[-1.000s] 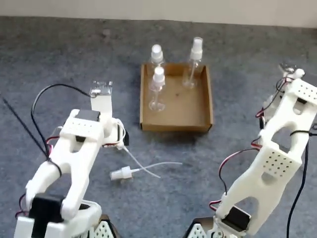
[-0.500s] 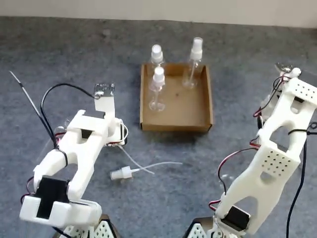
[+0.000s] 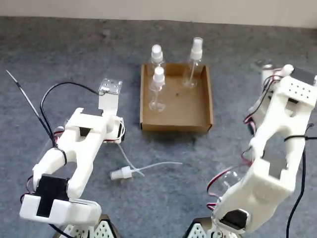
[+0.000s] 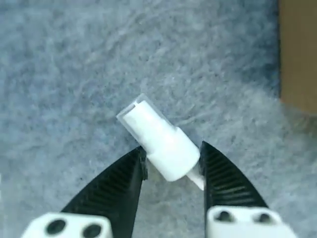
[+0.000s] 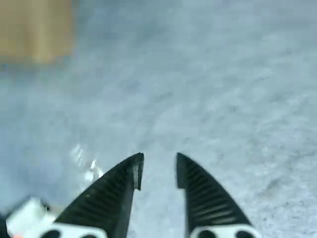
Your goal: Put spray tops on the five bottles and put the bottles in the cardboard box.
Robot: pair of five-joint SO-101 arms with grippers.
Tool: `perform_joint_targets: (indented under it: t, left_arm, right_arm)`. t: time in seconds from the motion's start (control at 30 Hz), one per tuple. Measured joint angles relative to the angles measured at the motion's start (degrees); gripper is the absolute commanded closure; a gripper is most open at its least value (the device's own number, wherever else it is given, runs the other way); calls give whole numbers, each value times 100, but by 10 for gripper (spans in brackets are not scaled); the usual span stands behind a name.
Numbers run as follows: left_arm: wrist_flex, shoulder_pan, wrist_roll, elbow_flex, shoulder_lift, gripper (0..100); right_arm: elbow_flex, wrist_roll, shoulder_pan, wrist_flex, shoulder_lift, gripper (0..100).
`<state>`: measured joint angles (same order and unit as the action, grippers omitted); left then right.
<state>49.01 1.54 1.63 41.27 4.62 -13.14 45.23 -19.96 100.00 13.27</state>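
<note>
My left gripper (image 3: 113, 135) is left of the cardboard box (image 3: 176, 124), shut on a white spray top (image 4: 158, 141) with a clear cap, held at the carpet between its fingers (image 4: 130, 171). Another spray top (image 3: 124, 173) with a long thin tube lies on the carpet in front of the box. Three clear bottles with spray tops stand upright at the box: one (image 3: 158, 89) in front, one (image 3: 157, 53) partly hidden behind it, one (image 3: 194, 60) at the back right. My right gripper (image 3: 271, 69) hangs right of the box, slightly open (image 5: 159, 158) and holding nothing.
Grey carpet covers the table. A clear bottle-like thing (image 3: 229, 174) lies partly under the right arm and shows as a glint (image 5: 84, 161) beside one finger. Something clear (image 3: 60, 132) sits behind the left arm. Black cables loop off both arms.
My left gripper has closed on the spray top. The right arm has swung left, nearer the box's right side.
</note>
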Motion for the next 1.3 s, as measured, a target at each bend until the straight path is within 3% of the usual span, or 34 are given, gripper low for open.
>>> perform_joint_targets:
  t: [0.13,0.3,0.43,0.73,0.97,1.1,1.3]
  left_arm:
    - [-18,-79,-378,0,0,933]
    - [-18,-141,-466,0,-9,933]
    - [-18,-141,-484,0,-44,933]
    - [-18,-141,-484,0,-44,933]
    - [-18,-141,-484,0,-44,933]
    - [-18,-141,-484,0,-44,933]
    - [-18,-141,-484,0,-44,933]
  right_arm:
    - [1512,598,70,-220,-976,871]
    - [3253,677,70,-1240,-1837,870]
    - [4343,686,264,-1398,-2418,870]
    - [5521,730,580,-1530,-3578,870]
    - [6233,738,598,-2532,-3569,793]
    - [6611,738,308,-3341,-3226,813]
    - [6585,738,-765,-4343,-2971,950]
